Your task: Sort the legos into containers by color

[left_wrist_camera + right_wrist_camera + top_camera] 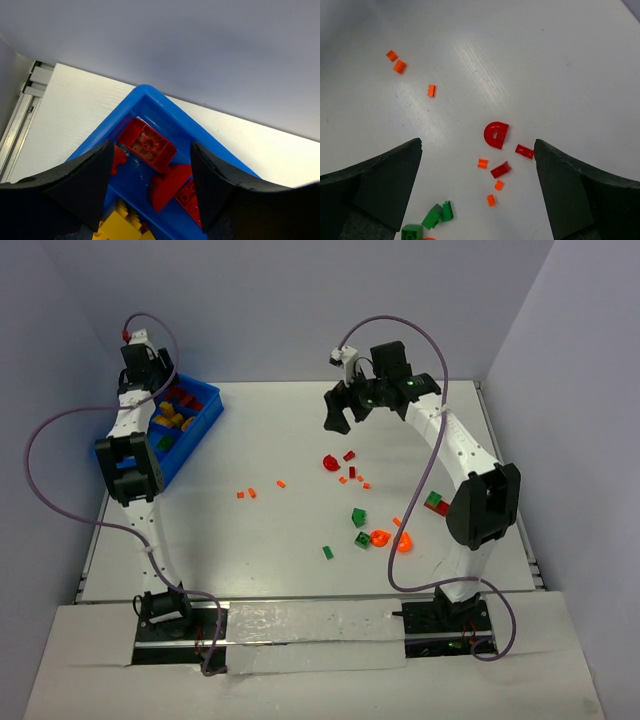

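Observation:
The blue bin (pixel 205 415) stands at the far left with red, yellow and orange legos in its compartments. My left gripper (pixel 150 370) hangs over its far end, open with nothing between its fingers. In the left wrist view that gripper (pixel 151 147) frames a red brick (pixel 147 142) and other red pieces lying in the bin (pixel 145 90), with yellow bricks (pixel 120 225) in the neighbouring compartment. My right gripper (pixel 345 415) is open above mid-table. In its wrist view the gripper (pixel 477 142) spans a red rounded piece (pixel 496 135), small red bricks (pixel 500 170) and tiny orange bits (pixel 482 163) on the table.
Loose legos lie scattered on the white table: orange bits (pixel 252 492) left of centre, green bricks (pixel 358 517), translucent orange-red rounded pieces (pixel 380 537), and a green and red pair (pixel 435 503) beside the right arm. Green bricks (pixel 437 215) show near the right wrist's lower edge.

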### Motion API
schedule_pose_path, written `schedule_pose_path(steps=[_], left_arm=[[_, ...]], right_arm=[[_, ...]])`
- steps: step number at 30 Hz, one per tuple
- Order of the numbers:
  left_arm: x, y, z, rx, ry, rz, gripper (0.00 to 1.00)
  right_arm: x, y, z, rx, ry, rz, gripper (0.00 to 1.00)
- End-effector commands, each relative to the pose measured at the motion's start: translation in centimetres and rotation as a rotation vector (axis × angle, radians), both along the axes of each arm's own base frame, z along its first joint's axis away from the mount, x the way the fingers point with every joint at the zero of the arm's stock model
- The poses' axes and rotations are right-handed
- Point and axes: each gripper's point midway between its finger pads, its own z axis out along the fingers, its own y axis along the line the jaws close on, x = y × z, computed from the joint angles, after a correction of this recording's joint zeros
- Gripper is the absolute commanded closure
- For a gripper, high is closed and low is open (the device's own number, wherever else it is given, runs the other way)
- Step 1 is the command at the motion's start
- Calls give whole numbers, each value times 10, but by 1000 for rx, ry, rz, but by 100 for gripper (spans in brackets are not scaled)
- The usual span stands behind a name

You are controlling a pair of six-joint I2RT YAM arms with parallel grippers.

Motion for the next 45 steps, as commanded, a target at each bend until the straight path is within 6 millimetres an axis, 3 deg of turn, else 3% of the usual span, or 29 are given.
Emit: schedule_pose_path(steps=[1, 3, 4, 6, 7, 8, 9, 10, 12, 17, 24, 32, 45], left_arm=[[-1, -26, 106, 41, -191, -143, 29], [-14, -53, 133, 67, -226, -266, 28], [-26, -72, 163, 93, -267, -325, 28], [-47, -109, 180, 154, -273, -447, 27], [-50, -107, 166, 187, -238, -460, 27], [-61, -119, 184, 215, -255, -483, 26], [-77, -141, 183, 244, -237, -539, 23], [-88, -150, 180, 245, -223, -566, 23], [-106, -181, 164, 218, -187, -656, 22], [-131, -210, 145, 85, -97, -756, 22], [-135, -218, 138, 16, -53, -767, 23], [-136, -216, 136, 16, -34, -751, 23], [-138, -212, 130, 25, -7, -734, 23]], right_arm=[[-12, -39, 6, -52, -18, -61, 0], [-19, -64, -8, -104, 11, -97, 0], [-25, -84, -10, -144, 16, -124, 0], [-44, -111, -26, -206, 73, -146, 0], [-44, -122, -34, -220, 94, -174, 0], [-57, -135, -39, -254, 131, -184, 0], [-71, -160, -52, -312, 184, -225, 2], [-83, -177, -64, -357, 224, -237, 3], [-97, -200, -78, -424, 264, -257, 5], [-128, -252, -121, -659, 354, -289, 7], [-117, -266, -143, -746, 435, -312, 8], [-101, -265, -165, -772, 518, -273, 13], [-113, -269, -190, -831, 621, -171, 22]])
